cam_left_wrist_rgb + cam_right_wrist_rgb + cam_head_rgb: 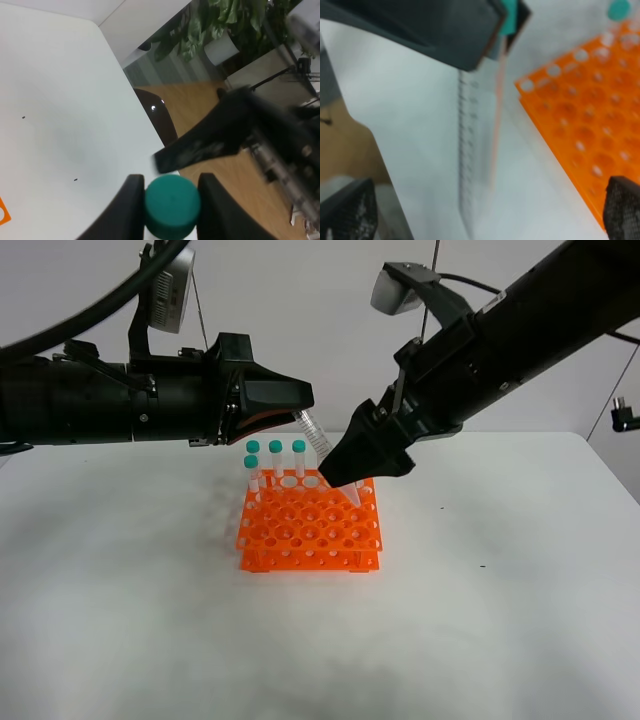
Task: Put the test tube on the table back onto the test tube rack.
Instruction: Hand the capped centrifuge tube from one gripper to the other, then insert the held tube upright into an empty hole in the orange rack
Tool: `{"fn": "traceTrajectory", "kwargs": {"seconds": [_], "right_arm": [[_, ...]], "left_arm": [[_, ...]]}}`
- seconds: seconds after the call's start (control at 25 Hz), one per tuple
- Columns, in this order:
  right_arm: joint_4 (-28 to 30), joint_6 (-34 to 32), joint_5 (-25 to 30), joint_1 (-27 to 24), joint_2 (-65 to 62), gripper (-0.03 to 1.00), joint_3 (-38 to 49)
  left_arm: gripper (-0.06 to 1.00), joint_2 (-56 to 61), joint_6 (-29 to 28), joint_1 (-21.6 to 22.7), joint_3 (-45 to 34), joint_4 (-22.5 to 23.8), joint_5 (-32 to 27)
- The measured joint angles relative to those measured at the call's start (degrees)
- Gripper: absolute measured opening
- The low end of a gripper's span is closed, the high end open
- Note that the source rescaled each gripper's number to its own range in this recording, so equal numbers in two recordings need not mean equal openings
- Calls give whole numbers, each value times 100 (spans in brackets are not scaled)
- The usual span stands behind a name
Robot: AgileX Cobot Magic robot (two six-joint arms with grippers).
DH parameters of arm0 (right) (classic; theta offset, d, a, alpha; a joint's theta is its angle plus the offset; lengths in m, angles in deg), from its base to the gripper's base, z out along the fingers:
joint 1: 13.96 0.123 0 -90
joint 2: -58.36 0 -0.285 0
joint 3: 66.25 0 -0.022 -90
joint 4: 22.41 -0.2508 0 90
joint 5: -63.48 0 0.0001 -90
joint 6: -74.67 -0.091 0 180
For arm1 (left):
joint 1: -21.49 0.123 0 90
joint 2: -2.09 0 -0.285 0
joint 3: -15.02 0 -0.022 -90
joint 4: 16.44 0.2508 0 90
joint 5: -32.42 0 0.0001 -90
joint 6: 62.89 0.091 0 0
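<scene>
Status: test tube (315, 435) hangs slanted off the table (500, 620), over the 12 o'clock edge of the test tube rack (310, 530). Left hand (300, 405) pinches its teal cap (172, 205). Right hand (345, 475) is spread wide beside the lower shaft, gripping nothing. Judged light, rigid, slick; hold at the cap.

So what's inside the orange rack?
A few capped tubes stand in the back left holes of the rack; most other holes look empty. The right gripper covers the back right corner, so what's there can't be seen.
</scene>
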Motion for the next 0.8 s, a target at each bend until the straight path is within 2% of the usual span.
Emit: {"fn": "traceTrajectory", "kwargs": {"seconds": [0.12, 0.28, 0.56, 0.8], "right_arm": [[892, -832, 494, -26, 0, 100, -389], [1724, -1746, 591, -355, 0, 100, -530], [2384, -2644, 732, -1418, 330, 100, -553], [2535, -3195, 887, -2121, 773, 100, -553]], "left_arm": [[0, 0, 0, 0, 0, 0, 0], [0, 0, 0, 0, 0, 0, 0], [0, 0, 0, 0, 0, 0, 0], [0, 0, 0, 0, 0, 0, 0]]}}
